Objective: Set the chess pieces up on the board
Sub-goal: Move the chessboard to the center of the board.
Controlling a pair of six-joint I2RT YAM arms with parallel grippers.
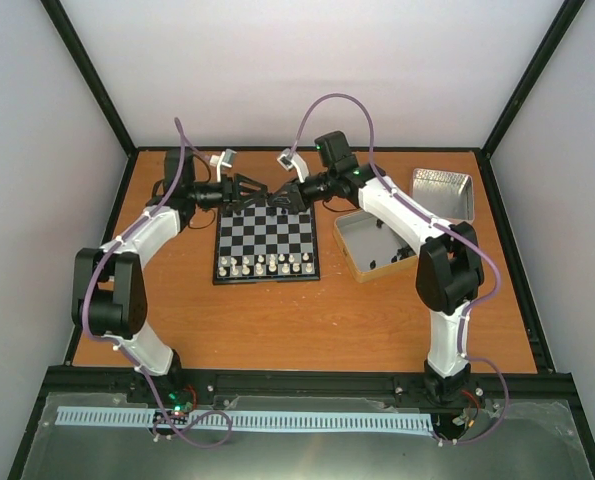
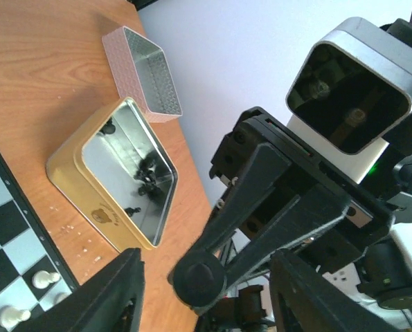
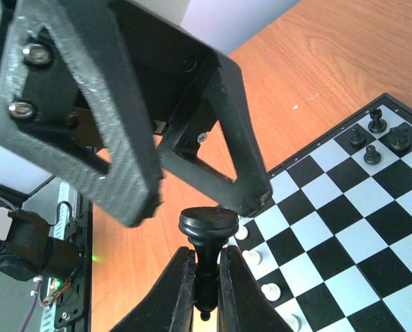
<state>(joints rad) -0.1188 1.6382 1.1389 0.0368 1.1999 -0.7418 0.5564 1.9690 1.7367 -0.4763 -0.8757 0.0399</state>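
The right end effector [image 3: 206,254] is pinched tight on the stem of a black chess piece [image 3: 207,225] and holds it nearly sideways, its round base just beyond the fingertips. In the overhead view this end effector [image 1: 289,195] sits at the far edge of the board [image 1: 277,228], in the upper middle of the frame.

The left end effector [image 1: 252,188] faces it from the left. Its fingers [image 2: 119,294] stand apart on either side of the held piece [image 2: 197,282], with a gap showing on both sides, so it is open and grips nothing.

The board lies flat at the centre of the tabletop [image 1: 277,330]. A row of white pieces [image 1: 267,265] stands along its near edge. The right wrist view shows four small black pieces [image 3: 375,135] already on squares at the upper right of that frame.

To the right of the board sits a gold tin [image 1: 362,268], close to it but not touching. More black pieces [image 2: 149,173] lie loose inside it. A second tin [image 1: 442,190], pink-patterned outside and silver inside, lies beyond the gold one in the upper right of the overhead view.
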